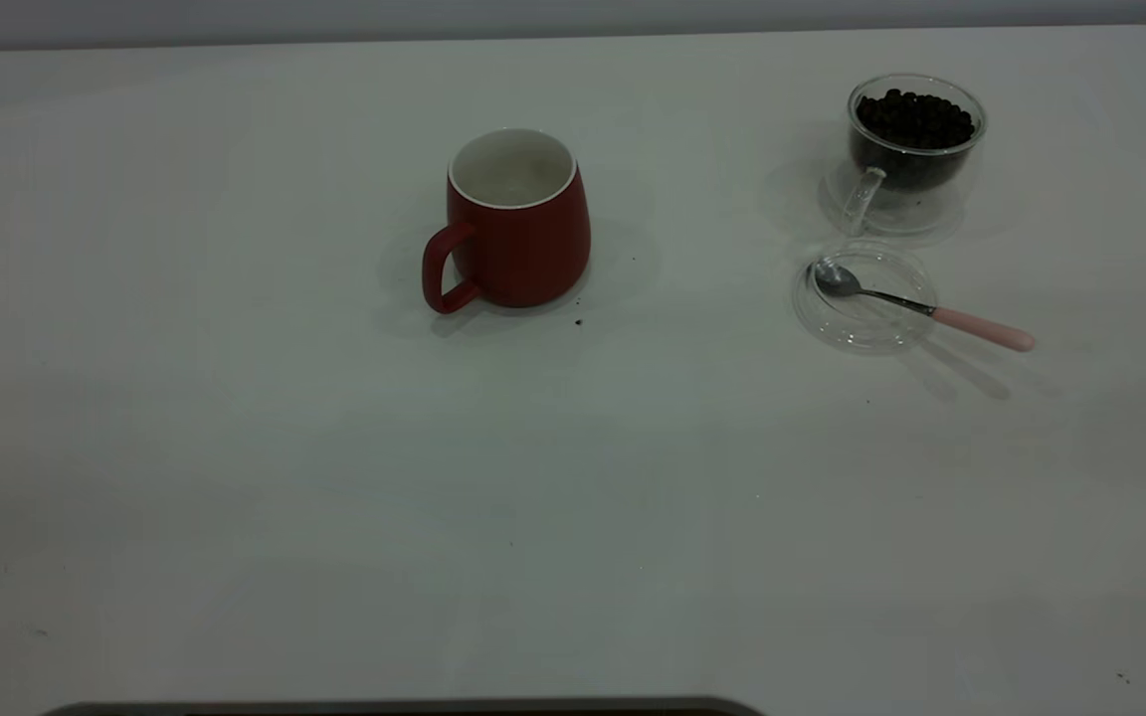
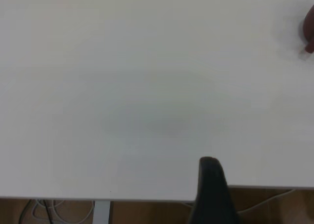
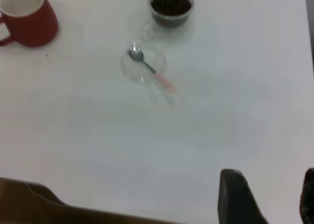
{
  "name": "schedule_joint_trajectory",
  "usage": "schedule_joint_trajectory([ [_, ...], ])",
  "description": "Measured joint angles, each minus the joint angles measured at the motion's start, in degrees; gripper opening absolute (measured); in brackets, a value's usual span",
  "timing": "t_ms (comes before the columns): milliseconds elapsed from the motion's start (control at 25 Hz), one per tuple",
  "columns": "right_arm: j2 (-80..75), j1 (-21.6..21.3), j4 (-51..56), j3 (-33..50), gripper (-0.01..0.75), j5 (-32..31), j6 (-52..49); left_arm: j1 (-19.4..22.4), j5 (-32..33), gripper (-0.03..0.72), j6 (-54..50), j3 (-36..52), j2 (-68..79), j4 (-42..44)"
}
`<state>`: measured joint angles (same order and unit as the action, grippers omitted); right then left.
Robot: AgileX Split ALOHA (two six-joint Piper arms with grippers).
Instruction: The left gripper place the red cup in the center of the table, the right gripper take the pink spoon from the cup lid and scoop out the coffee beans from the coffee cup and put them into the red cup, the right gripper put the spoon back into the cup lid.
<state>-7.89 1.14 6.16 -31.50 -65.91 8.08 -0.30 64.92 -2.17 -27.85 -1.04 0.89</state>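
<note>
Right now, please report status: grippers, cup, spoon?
Right gripper open, back at table edge. Red cup upright, central. Pink spoon resting in cup lid. Path clear.

The red cup (image 1: pixel 518 224) was seen upright in the upper middle of the exterior view, its white inside exposed and its loop handle turned toward the lower left. The coffee cup (image 1: pixel 913 151), of clear glass, was set upright in the upper right, filled with dark coffee beans (image 1: pixel 914 117). Just below it the clear cup lid (image 1: pixel 863 297) was laid flat on the white table (image 1: pixel 334 497). The pink spoon (image 1: pixel 921 307) was rested in the lid, its metal bowl inside the rim and its pink handle projected over the edge toward the lower right.
</note>
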Motion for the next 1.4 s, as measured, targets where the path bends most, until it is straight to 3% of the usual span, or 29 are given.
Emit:
schedule_joint_trajectory([
  [200,3.3,0.0,0.1,4.6,0.351,0.7,-0.7,0.0,0.0,0.569,0.0,0.0,0.0,0.0],
  [1040,6.3,-0.1,-2.6,4.6,0.350,1.0,-3.7,0.0,0.0,0.569,-0.1,0.0,0.0,0.0],
  [1400,6.3,-5.3,-3.3,4.6,0.349,1.0,-4.1,0.0,0.0,0.569,-0.1,0.0,0.0,0.0],
])
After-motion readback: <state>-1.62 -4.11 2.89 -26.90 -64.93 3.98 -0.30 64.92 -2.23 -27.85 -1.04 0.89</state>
